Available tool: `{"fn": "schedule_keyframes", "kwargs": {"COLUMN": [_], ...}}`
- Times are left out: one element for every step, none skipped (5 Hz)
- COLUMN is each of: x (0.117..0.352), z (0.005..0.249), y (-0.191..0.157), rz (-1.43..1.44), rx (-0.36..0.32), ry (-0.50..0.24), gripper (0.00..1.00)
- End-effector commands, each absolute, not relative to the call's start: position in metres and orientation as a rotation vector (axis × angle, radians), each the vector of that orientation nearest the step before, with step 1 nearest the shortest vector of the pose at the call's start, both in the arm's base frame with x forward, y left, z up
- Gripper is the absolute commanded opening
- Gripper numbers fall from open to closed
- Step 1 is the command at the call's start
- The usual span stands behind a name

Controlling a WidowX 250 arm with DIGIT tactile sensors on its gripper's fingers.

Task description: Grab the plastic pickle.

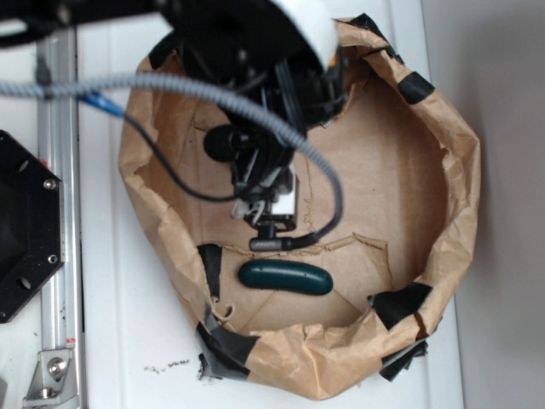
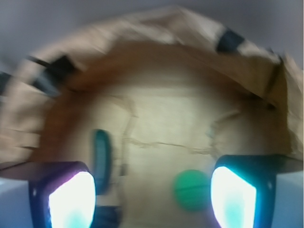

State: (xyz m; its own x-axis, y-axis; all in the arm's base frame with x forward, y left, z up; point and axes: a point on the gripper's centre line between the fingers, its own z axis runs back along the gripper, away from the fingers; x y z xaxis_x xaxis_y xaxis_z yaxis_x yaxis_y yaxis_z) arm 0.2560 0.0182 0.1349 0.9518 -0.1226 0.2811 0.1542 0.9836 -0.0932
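Pickle (image 1: 285,278) lies on the cardboard floor (image 1: 383,187) of the paper-walled bin (image 1: 460,196), just below the pincer (image 1: 274,228) in the exterior view and untouched. In the blurred wrist view the pincer's fingers (image 2: 71,199) are spread apart, the pickle (image 2: 101,159) near the left one, a green ball (image 2: 191,190) between. Its long axis runs crosswise in the exterior view, so the jaws should be shifted over it and closed across its short width.
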Motion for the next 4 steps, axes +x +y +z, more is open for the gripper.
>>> {"fn": "schedule_keyframes", "kwargs": {"x": [0.273,0.274,0.273,0.268], "z": [0.104,0.09,0.065,0.06], "y": [0.004,-0.011,-0.02,-0.036], "rz": [-0.229,-0.289,-0.334,-0.399], "rx": [-0.07,-0.089,-0.054,-0.089], "ry": [-0.274,-0.261,-0.235,-0.254], "gripper": [1.0,1.0,1.0,1.0]}}
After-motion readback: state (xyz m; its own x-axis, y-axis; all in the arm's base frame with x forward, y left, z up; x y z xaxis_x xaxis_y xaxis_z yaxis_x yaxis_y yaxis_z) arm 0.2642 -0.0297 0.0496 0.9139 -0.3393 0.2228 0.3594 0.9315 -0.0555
